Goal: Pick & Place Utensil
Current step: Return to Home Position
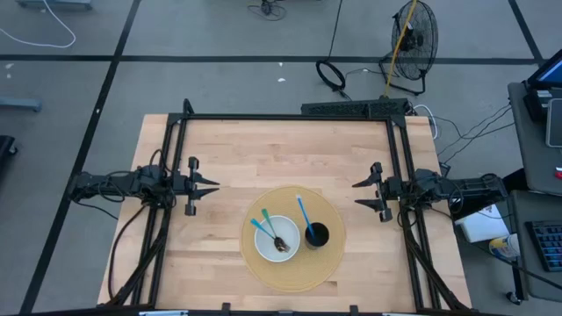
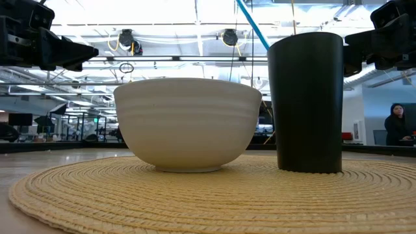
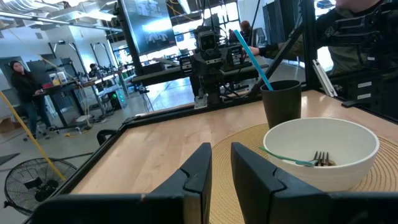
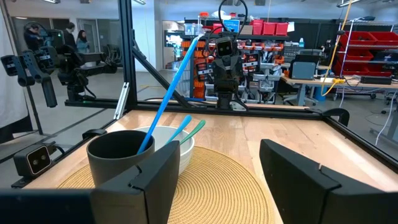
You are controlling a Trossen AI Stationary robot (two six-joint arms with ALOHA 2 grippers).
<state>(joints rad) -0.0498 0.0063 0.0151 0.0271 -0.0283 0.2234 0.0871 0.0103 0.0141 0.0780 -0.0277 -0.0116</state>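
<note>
Trouble looks unlikely: left hand [image 1: 211, 188] slightly parted, right hand [image 1: 357, 194] about half open, both empty, well off the mat [image 1: 303, 274]. On it, fork [image 1: 267, 221] in bowl [image 2: 188, 123], straw [image 1: 304, 215] leaning in cup [image 1: 316, 235]; a knocked counter [image 1: 263, 149] might topple that cup.

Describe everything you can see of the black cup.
The black cup is a tall, plain, matte tumbler, plastic by its look, slightly wider at the rim than the base. It stands upright on the round woven tablemat, close beside the white bowl on the right arm's side, a narrow gap between them. A blue straw leans inside it, sticking out over the rim. The left gripper and right gripper wait off to either side, clear of it.
</note>
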